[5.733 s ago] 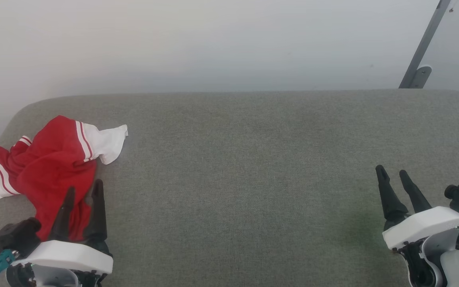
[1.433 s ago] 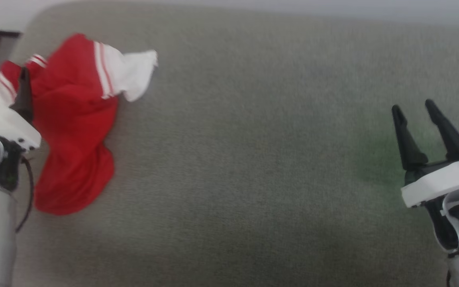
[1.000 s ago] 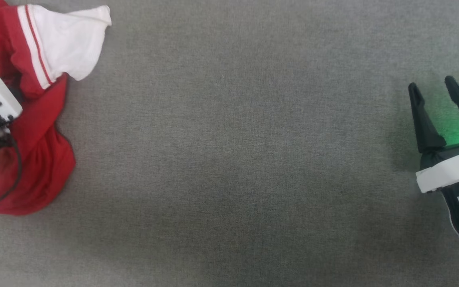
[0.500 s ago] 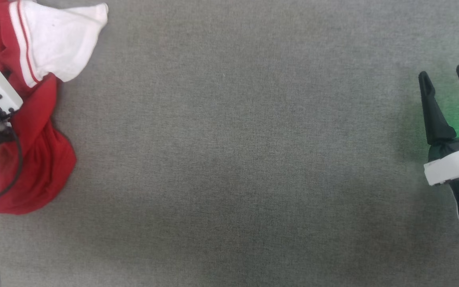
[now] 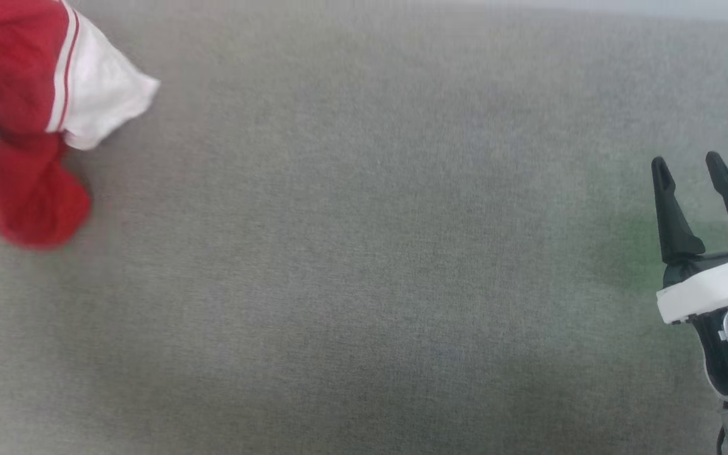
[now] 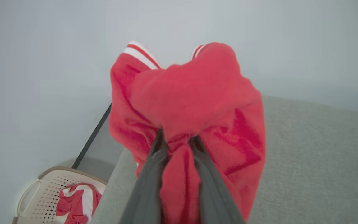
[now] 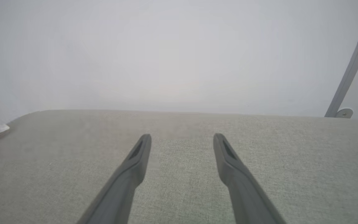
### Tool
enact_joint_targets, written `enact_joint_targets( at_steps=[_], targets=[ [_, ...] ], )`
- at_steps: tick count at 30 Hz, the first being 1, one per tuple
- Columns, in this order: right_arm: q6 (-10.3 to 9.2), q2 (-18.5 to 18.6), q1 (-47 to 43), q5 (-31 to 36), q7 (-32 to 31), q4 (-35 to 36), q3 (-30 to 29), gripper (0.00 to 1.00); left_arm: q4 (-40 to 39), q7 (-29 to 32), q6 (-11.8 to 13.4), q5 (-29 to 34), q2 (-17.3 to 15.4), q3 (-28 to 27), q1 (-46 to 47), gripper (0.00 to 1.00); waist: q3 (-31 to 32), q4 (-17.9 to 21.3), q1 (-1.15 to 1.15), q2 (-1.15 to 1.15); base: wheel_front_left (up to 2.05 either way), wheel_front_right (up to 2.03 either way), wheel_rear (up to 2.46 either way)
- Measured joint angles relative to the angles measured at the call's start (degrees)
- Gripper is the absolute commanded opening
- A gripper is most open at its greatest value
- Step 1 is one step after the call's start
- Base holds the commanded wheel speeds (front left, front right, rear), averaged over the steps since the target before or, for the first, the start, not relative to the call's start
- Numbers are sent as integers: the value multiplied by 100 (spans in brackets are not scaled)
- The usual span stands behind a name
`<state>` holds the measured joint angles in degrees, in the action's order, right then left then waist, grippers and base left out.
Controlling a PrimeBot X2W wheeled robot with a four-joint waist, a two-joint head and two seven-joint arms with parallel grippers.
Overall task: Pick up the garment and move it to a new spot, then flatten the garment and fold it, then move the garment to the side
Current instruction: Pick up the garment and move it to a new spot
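The garment point(image 5: 23, 107), red with a white sleeve and striped trim, hangs bunched at the upper left of the head view, lifted off the grey table. In the left wrist view my left gripper point(image 6: 178, 141) is shut on a fold of the red garment point(image 6: 194, 96), and the cloth drapes over both fingertips and hides them. Just the white edge of that gripper's housing shows at the head view's left border. My right gripper point(image 5: 691, 167) stands open at the right over bare table, nothing between its fingers point(image 7: 140, 152).
The grey fabric-covered table point(image 5: 364, 265) stretches wide between the two arms. Left of the table, on the floor, a beige perforated basket point(image 6: 42, 189) holds another red and white cloth point(image 6: 78, 202). A grey metal strut point(image 7: 353, 59) leans against the wall at far right.
My left gripper has shut on the garment and raised it, so the cloth now hangs bunched instead of lying spread. The head camera has shifted. The right gripper stays open.
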<state>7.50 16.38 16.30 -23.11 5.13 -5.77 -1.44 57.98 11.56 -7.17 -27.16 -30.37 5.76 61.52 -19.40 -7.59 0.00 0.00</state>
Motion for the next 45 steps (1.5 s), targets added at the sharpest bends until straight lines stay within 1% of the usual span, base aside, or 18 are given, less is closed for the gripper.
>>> enact_joint_targets(
  at_steps=[3,8,13,15,17,23,27,30,32,37,39,41,45],
  targets=[
    [0,-49,-55,0,37,-48,-11,100,-426,180,-15,2,-120,170,64,0,243,-45,0,0,0,0,0],
    [0,-151,-114,1,53,-122,-16,100,-1422,678,-16,-103,-269,416,63,0,611,-83,0,0,0,0,0],
    [0,-219,-153,-2,100,-156,-47,100,-2460,1322,-13,-285,-515,422,-115,0,834,-12,0,0,0,0,0],
    [0,-241,-163,-1,113,-163,-66,100,-2906,1579,34,-401,-536,412,-228,0,875,65,0,0,0,0,0],
    [0,-271,-170,0,142,-162,-100,100,-3410,1811,112,-454,-530,417,-369,0,905,158,0,0,0,0,0],
    [-1,-341,-174,-13,201,-186,-225,100,-4964,2533,477,-575,-520,476,-886,0,933,543,0,0,0,0,0],
    [0,-392,-174,-33,279,-218,-298,100,-5898,2966,723,-660,-403,649,-1182,0,901,881,0,0,0,0,0],
    [-1,-447,-164,-57,346,-269,-354,100,-6417,3232,879,-719,-268,801,-1339,0,854,1156,0,0,0,0,0],
    [0,-479,-160,-59,404,-339,-389,100,-6673,3350,947,-694,-199,950,-1436,0,811,1342,0,0,0,0,0],
    [0,-598,-155,-107,544,-481,-408,100,-6947,3528,969,-683,87,1379,-1552,0,658,1740,0,0,0,0,0],
    [0,-625,-132,-118,602,-563,-381,100,-6926,3572,979,-666,219,1557,-1626,0,581,1865,0,0,0,0,0],
    [-1,-691,-89,-137,650,-601,-332,100,-6834,3585,988,-579,282,1733,-1688,0,493,1962,0,0,0,0,0],
    [0,-759,-17,-163,743,-767,-189,100,-6426,3598,945,-554,460,2053,-1942,0,312,2107,0,0,0,0,0]
  ],
)
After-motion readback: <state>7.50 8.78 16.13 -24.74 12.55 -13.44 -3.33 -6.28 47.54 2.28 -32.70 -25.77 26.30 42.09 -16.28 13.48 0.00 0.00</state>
